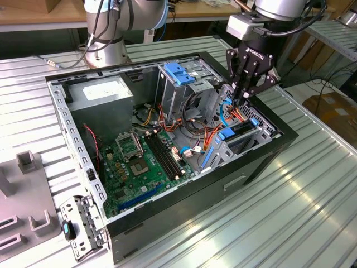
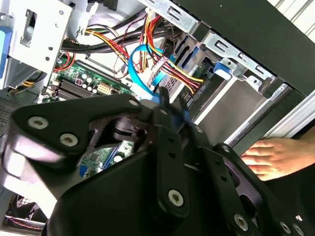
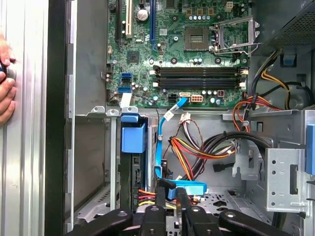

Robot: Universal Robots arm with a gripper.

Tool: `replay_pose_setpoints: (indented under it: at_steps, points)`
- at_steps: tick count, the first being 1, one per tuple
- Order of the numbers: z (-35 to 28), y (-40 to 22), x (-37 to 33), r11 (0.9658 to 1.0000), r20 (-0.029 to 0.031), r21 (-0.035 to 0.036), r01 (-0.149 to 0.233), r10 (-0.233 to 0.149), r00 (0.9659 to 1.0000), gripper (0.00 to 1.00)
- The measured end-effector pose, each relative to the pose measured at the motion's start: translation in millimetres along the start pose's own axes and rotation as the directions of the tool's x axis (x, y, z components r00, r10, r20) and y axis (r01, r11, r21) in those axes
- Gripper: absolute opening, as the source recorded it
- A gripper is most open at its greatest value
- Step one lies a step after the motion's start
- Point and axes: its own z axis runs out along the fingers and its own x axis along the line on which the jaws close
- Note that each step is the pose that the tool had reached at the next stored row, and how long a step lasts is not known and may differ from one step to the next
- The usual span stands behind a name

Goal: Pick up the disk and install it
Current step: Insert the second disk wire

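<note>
Exterior view
- Case: you have the computer case (image 1: 167, 139) lying open-side up on the ribbed metal table (image 1: 290, 223).
- Gripper: the gripper (image 1: 244, 99) is dipped inside the case, at its corner toward the exterior view's right, above a tangle of wires.
- Jaws: drawn together, fingertips down among the wiring.
- Disk: the disk (image 1: 244, 133) sits on edge in the metal cage in that same corner of the case, just beside and below the gripper, blue bracket ends showing at both sides.
- Board: the motherboard (image 1: 139, 162) lies on the case floor, well apart from the gripper.
- Grey box: the power supply (image 1: 103, 92) fills the opposite corner of the case.

Second wrist view
- Gripper: the gripper (image 2: 170, 105) has its fingertips pinched on the blue data cable (image 2: 135, 61), inside the case by the cage.
- Disk: you cannot make out its face here.
- Hand: a person's hand (image 2: 270, 155) rests outside the case, clear of its outer wall.

First wrist view
- Gripper: the gripper (image 3: 171, 196) has its tips nearly meeting over the blue data cable (image 3: 158, 147), which runs from the motherboard (image 3: 187, 49) to the fingers.
- Disk: its blue bracket (image 3: 133, 136) caps the cage slot just beside the cable.
- Hand: the hand (image 3: 5, 93) is outside the case wall.
</note>
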Motion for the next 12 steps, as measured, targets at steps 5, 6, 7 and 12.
replay_pose_setpoints:
  at_steps: [5, 6, 7, 12]
  points:
    - [0.1, 4.4, 0.0, 1.0000, -0.0103, 0.0010, 0.000, 0.000, 0.9999, 0.24]
    - [0.1, 4.4, 0.0, 1.0000, -0.0107, 0.0010, 0.000, 0.000, 0.9999, 0.24]
    - [0.1, 4.4, 0.0, 1.0000, -0.0111, 0.0010, 0.000, 0.000, 0.9999, 0.24]
    - [4.3, 2.4, -0.5, 1.0000, -0.0112, 0.0010, 0.000, 0.000, 0.9999, 0.24]
